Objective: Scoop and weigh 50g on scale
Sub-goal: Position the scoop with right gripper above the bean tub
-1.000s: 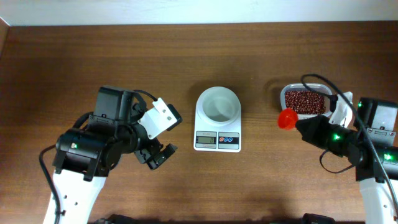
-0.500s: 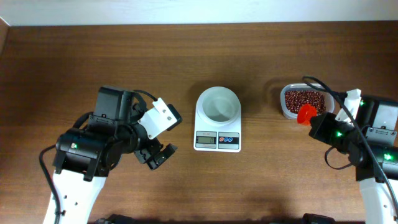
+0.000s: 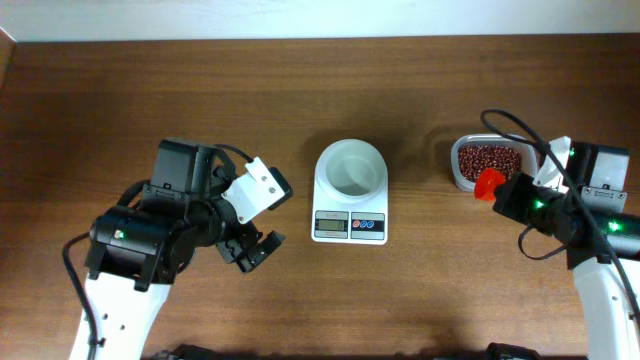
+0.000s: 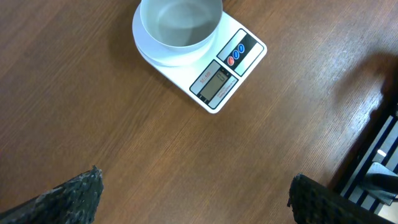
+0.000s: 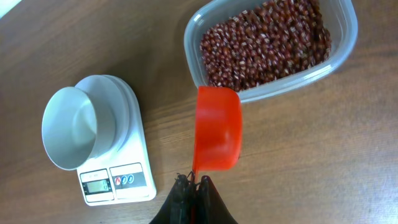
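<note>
**Item: scoop at tub rim, beans not yet lifted**

We list the right gripper, jaws pressed together on the handle of the scoop. The scoop's long axis runs straight out from the jaws towards the tub. Its cup is at the near rim; whether it touches, we cannot tell. The beans lie in the tub, just beyond the cup and slightly right. The scale stands to the left, its bowl empty. The left gripper has its jaws spread wide on nothing, well apart from the beans. The right arm is nearer.
</note>
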